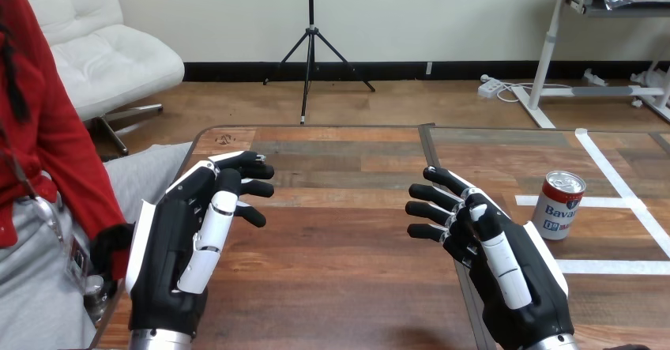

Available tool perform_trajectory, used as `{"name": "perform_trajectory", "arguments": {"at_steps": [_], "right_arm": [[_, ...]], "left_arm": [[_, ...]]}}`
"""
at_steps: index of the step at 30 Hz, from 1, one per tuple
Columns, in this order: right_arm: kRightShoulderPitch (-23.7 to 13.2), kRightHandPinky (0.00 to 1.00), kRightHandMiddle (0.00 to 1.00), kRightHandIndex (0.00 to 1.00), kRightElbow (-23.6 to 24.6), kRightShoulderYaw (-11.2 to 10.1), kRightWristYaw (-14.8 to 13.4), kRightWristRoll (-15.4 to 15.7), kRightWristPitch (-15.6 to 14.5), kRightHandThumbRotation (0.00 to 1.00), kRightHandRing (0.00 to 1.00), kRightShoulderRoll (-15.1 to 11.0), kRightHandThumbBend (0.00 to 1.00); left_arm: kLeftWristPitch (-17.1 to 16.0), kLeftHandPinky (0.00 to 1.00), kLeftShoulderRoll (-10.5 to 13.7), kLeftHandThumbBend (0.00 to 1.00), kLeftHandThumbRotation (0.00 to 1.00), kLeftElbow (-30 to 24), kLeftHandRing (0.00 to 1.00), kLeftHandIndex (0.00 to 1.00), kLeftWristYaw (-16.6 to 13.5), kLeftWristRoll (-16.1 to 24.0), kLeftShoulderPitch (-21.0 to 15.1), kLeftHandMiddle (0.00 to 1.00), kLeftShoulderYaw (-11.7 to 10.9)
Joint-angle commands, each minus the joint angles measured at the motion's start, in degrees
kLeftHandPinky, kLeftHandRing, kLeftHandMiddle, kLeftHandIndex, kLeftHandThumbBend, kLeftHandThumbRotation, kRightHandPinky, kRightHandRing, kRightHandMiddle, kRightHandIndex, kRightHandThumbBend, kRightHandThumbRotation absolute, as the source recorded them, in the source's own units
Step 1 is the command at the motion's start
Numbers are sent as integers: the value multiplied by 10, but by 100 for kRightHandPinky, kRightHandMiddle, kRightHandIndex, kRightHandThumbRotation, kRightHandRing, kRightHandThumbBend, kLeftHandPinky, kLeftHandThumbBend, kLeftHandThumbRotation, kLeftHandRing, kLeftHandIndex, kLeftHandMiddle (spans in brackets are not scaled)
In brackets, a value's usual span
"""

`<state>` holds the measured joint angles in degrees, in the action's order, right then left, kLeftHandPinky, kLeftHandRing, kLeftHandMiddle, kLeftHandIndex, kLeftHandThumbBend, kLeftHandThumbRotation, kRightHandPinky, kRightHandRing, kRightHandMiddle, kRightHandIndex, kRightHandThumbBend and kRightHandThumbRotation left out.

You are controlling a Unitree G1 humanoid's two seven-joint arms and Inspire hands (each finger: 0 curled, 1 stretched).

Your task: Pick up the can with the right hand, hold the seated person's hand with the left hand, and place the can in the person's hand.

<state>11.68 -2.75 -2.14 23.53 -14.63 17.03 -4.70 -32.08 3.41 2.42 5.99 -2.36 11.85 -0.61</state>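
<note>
A red and white can with a silver top stands upright on the table at the right, among white tape lines. My right hand hovers over the table to the left of the can, fingers relaxed and spread, holding nothing; a gap separates it from the can. My left hand is raised over the table's left part, fingers half curled, empty. The person sits at the left edge of the view; a red sleeve hangs beside the table, and the arm stays off the tabletop.
White tape lines mark a box on the right part of the wooden table. A dark seam runs front to back between the two table boards, under my right hand.
</note>
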Motion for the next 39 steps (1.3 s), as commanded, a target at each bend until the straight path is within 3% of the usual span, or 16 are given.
{"name": "perform_trajectory", "arguments": {"at_steps": [1, 12, 21, 30, 34, 39], "right_arm": [[-40, 72, 81, 85, -1, 2, 3, -3, 9, 81, 79, 1, 79], [-50, 72, 81, 85, -15, 4, -2, 14, 13, 80, 79, -2, 79], [-79, 73, 81, 85, -44, 1, 0, 35, 10, 81, 79, -16, 82], [-134, 74, 81, 85, -96, -6, -15, 71, 12, 80, 80, -33, 80], [-173, 72, 81, 85, -138, -6, -36, 109, 26, 80, 79, -49, 80], [-208, 71, 82, 84, -177, -7, -51, 133, 32, 81, 80, -61, 80]], "left_arm": [[0, 43, -5, 40, 82, -26, 61, 63, -1, 0, -20, 65, 5], [-3, 43, -4, 40, 82, -22, 61, 63, -1, -1, -23, 65, 3], [-1, 43, -4, 41, 82, -20, 61, 63, 1, -2, -25, 65, 3], [1, 43, -5, 42, 83, -19, 61, 63, -1, 1, -25, 64, 4], [3, 43, -5, 42, 83, -19, 61, 63, -1, 0, -26, 64, 5], [5, 42, -5, 42, 84, -20, 61, 62, 0, -1, -26, 64, 5]]}}
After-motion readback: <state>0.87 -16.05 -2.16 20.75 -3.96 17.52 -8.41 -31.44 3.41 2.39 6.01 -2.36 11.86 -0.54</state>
